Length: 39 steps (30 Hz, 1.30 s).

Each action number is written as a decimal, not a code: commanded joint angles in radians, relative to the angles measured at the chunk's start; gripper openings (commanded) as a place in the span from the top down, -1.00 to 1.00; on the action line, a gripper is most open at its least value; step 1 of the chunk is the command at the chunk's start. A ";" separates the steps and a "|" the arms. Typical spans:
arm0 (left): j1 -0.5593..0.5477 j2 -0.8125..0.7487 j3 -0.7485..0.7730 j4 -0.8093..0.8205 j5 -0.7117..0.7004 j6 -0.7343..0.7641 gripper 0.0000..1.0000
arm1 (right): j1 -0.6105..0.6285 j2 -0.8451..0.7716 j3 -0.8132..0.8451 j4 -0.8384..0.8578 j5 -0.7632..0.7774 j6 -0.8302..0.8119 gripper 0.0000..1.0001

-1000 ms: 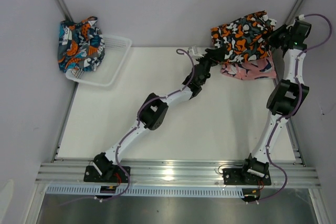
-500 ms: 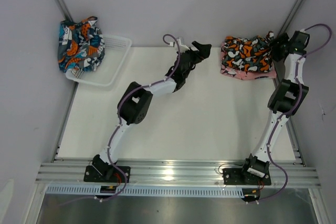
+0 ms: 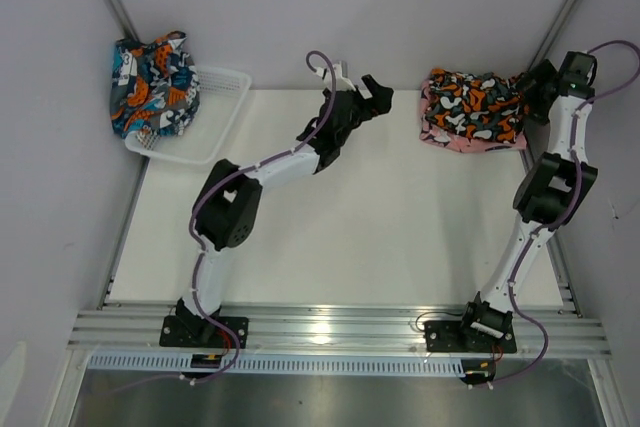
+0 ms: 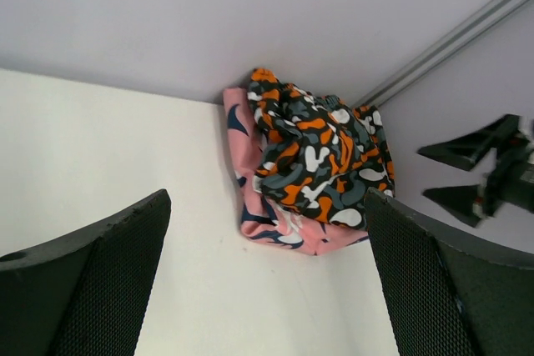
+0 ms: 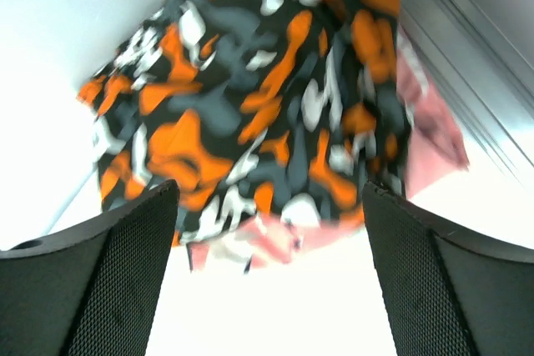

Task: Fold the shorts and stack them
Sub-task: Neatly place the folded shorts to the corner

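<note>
Locate the black-orange shorts (image 3: 470, 105) at upper right of the overhead frame, lying on top of the pink shorts (image 3: 468, 143), with only a pink border showing below and to the left. Treat both as already set down on the worktop (image 3: 400, 237), in its far right corner.

Check the right tool (image 3: 528, 81): just beside the stack's right edge, spread wide, gripping nothing. Check the left tool (image 3: 378, 95): upper centre of the frame, likewise spread wide and empty, pointing right toward the stack but apart from it.

Look to upper left for the teal-navy shorts (image 3: 150, 87) — bunched, draped over the left end of the white basket (image 3: 225, 112), well apart from both tools. Cannot fix a long axis on this heap with confidence; appears to run top to bottom in the frame.

Judge the left arm nearer: teal-navy shorts to the left of the left tool, across the worktop, and farther still from the right tool. Expect a leftward swing of the left tool before any grasp.
</note>
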 commanded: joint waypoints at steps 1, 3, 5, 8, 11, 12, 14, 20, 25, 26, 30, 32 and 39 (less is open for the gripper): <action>0.002 -0.165 -0.002 -0.111 -0.054 0.153 -0.98 | 0.014 -0.223 -0.110 -0.007 0.083 -0.041 -0.82; 0.020 -0.196 -0.020 -0.150 -0.065 0.173 -0.98 | 0.018 -0.278 -0.263 0.042 0.024 -0.022 -0.83; 0.040 -0.246 -0.072 -0.170 -0.059 0.173 -0.98 | 0.033 -0.341 -0.361 0.136 -0.080 0.036 -0.82; 0.104 -0.326 -0.225 -0.104 -0.018 0.147 -0.98 | 0.071 -0.390 -0.541 0.298 -0.149 0.152 -0.80; 0.128 -0.401 -0.393 -0.001 -0.045 0.170 -0.98 | 0.093 -0.409 -0.713 0.504 -0.195 0.277 -0.65; 0.141 -0.417 -0.419 0.016 -0.076 0.179 -0.98 | 0.097 -0.410 -0.745 0.544 -0.197 0.341 -0.56; 0.160 -0.441 -0.509 0.062 -0.091 0.196 -0.98 | 0.113 -0.413 -0.819 0.634 -0.175 0.387 -0.51; 0.201 -0.483 -0.629 0.116 -0.146 0.168 -0.98 | 0.154 -0.378 -0.949 0.872 -0.131 0.536 -0.33; 0.209 -0.493 -0.668 0.171 -0.159 0.179 -0.98 | 0.176 -0.335 -1.003 1.007 -0.088 0.634 -0.18; 0.212 -0.493 -0.665 0.168 -0.160 0.181 -0.98 | 0.179 -0.329 -1.011 1.026 -0.080 0.647 -0.13; 0.215 -0.484 -0.669 0.171 -0.146 0.178 -0.98 | 0.189 -0.305 -1.051 1.090 -0.033 0.688 -0.03; 0.217 -0.474 -0.666 0.174 -0.139 0.178 -0.98 | 0.192 -0.298 -1.057 1.089 -0.005 0.684 -0.02; 0.217 -0.457 -0.657 0.172 -0.123 0.173 -0.99 | 0.194 -0.305 -1.090 1.070 0.082 0.648 0.00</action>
